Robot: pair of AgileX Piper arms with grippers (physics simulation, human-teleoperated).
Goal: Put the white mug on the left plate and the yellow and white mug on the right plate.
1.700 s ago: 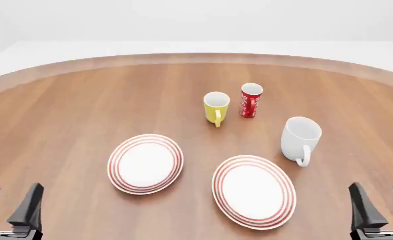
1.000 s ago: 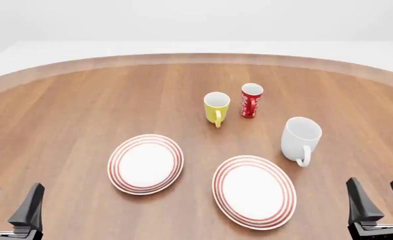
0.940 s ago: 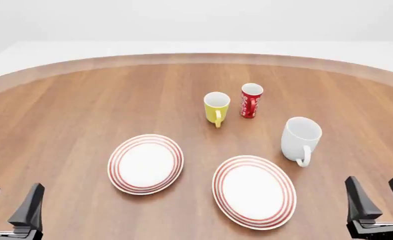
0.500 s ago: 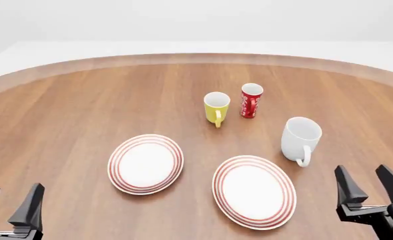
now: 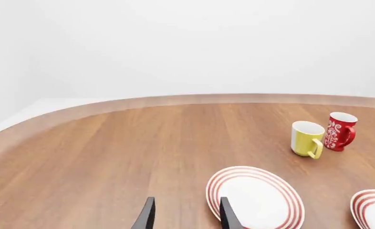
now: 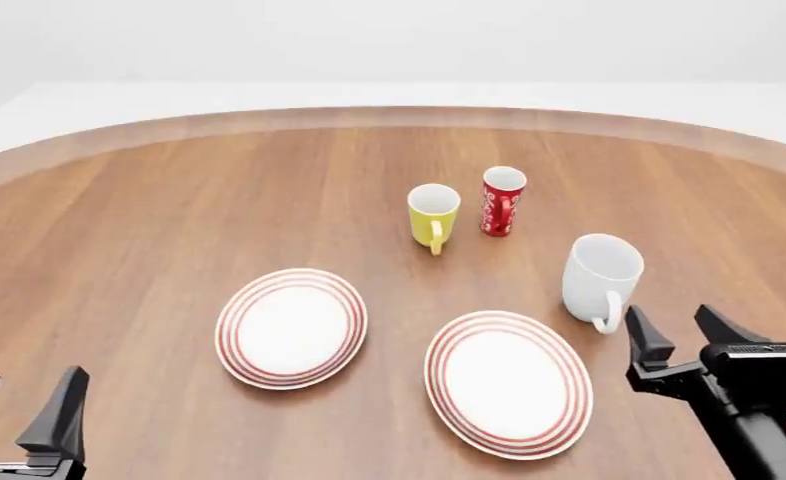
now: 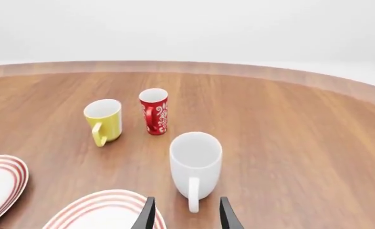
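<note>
1. white mug (image 6: 600,276) upright on the table (image 6: 166,220), just ahead and slightly left of the right gripper (image 6: 680,335); its handle points back toward that gripper, and in the right wrist view the handle sits between the two finger tips, so the mug is dead ahead
2. right gripper is spread open, nothing held, not touching the mug; it is by far the nearer arm. Left gripper (image 6: 20,405) also spread and empty at the near left edge, well apart from every cup
3. yellow and white mug (image 6: 433,215) upright farther back, mid table, just beside a red cup (image 6: 503,200), handle toward the arms
4. left plate (image 6: 292,327) and right plate (image 6: 508,383) both bare; white mug is beside the right plate's far right rim, so it must cross over to reach the left plate
5. vs earlier front frames: right gripper has come forward and inward from the near right corner to just short of the mug handle; left gripper, mugs and plates unchanged
</note>
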